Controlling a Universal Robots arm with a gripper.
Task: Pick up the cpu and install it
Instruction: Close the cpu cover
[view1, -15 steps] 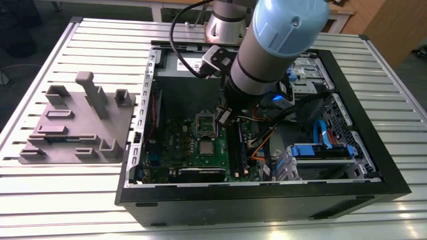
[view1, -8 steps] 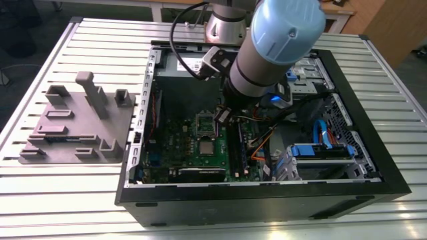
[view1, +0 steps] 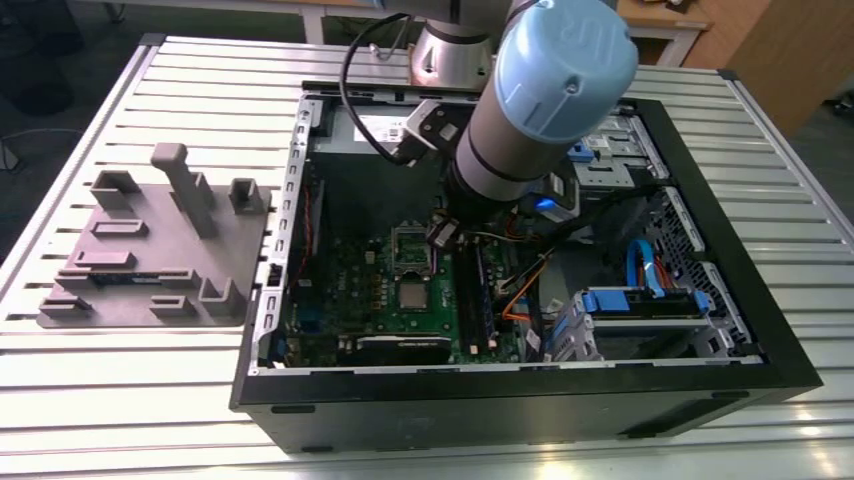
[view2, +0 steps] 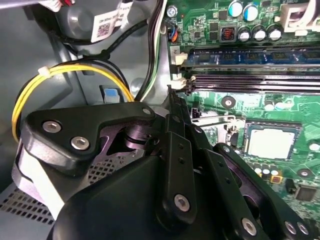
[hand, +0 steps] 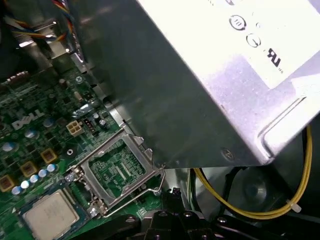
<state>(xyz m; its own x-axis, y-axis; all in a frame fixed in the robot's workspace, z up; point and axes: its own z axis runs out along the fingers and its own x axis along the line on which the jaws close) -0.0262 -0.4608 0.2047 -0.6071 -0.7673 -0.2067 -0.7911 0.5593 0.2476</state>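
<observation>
I see the way down to the green motherboard (view1: 400, 290) hemmed in: the big grey box (hand: 210, 85) overhangs just beside the open socket frame (hand: 117, 167), and the memory slots (view2: 250, 82) run along the other side of it. The cpu (hand: 50, 215) lies in the board with nothing over its top, so there is free room straight above it. In the exterior view, cables (view1: 534, 285) and blue drive bays (view1: 641, 300) crowd the case's right half.
</observation>
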